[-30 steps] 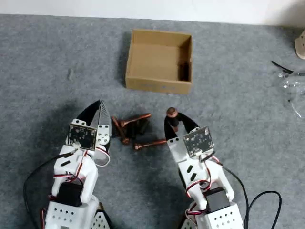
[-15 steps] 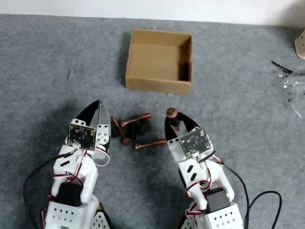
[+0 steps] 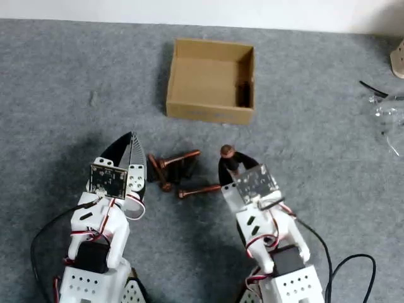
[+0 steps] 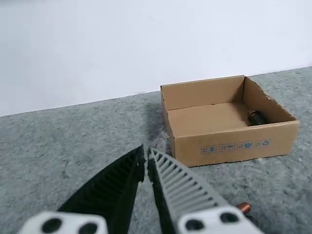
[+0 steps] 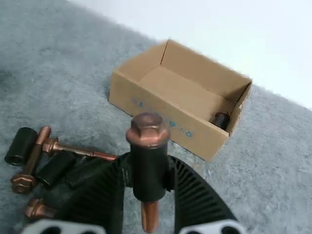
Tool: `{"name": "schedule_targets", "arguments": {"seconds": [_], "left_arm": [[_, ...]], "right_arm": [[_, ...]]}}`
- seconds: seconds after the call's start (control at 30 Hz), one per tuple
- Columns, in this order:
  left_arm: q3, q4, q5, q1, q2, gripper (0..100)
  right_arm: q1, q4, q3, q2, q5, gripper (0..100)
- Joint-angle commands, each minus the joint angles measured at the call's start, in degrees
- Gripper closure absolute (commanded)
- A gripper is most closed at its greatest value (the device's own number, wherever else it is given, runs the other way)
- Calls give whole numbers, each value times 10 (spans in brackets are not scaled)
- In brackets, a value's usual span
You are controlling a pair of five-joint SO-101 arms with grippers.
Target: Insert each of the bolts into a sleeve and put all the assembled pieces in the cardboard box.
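Observation:
My right gripper is shut on an assembled piece, a copper bolt standing upright through a black sleeve; from above the assembled piece sits just in front of the box. The cardboard box lies open at the back, with one dark piece in its right corner, also seen in the box as a dark piece. Loose copper bolts and black sleeves lie between the arms. My left gripper hovers left of them, shut and holding nothing, facing the box.
Grey felt covers the table. Clear plastic glasses and a cable lie at the far right edge. A white wall rises behind the box.
My right arm has turned slightly to the left with the assembled piece held. The left arm has stayed still.

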Motion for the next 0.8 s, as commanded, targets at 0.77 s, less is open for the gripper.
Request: {"name": "schedule_targets", "arguments": {"seconds": [0.77], "left_arm": [[12,-14,-4,-2,-5,966]], "right_arm": [[87,74,-900,920,-100,994]]}}
